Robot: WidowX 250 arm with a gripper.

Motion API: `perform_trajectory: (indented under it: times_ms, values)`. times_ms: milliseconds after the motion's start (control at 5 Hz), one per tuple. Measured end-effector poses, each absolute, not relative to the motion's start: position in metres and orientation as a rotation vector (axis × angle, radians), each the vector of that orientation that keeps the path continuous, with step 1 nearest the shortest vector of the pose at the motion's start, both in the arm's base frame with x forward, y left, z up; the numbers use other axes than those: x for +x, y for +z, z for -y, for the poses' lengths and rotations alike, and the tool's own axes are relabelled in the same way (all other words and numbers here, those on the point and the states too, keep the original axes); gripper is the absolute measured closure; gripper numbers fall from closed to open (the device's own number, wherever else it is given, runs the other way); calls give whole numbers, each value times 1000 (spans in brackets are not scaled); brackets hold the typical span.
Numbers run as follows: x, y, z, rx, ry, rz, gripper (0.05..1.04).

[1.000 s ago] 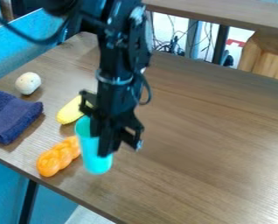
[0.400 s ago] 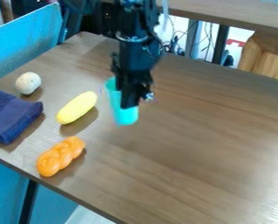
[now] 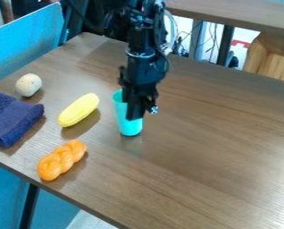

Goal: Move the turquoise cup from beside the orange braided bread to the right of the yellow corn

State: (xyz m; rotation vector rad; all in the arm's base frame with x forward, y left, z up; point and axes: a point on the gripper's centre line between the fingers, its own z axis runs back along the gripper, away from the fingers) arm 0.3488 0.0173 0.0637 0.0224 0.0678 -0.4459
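The wooden table (image 3: 210, 134) bears everything, and over it the black gripper (image 3: 141, 112) points down with its jaws closed on the side of the turquoise cup (image 3: 131, 128), a hold that seems to keep the cup rim-up, its base at or just above the wood. To the left in view, the folded navy towel (image 3: 12, 119) lies flat near the edge, while the orange braided loaf (image 3: 62, 160) and yellow toy corn (image 3: 79, 110) rest on their long sides, likely for stability, with the pale ball (image 3: 28, 85) beyond the towel.
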Motion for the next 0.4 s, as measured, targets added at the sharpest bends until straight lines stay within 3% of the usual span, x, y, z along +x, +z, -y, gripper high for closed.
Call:
perform_trajectory:
  times_ms: [200, 400]
  values:
    - [345, 58, -16, 23, -436, -84, 944]
    - [335, 53, -13, -4, -453, -119, 728]
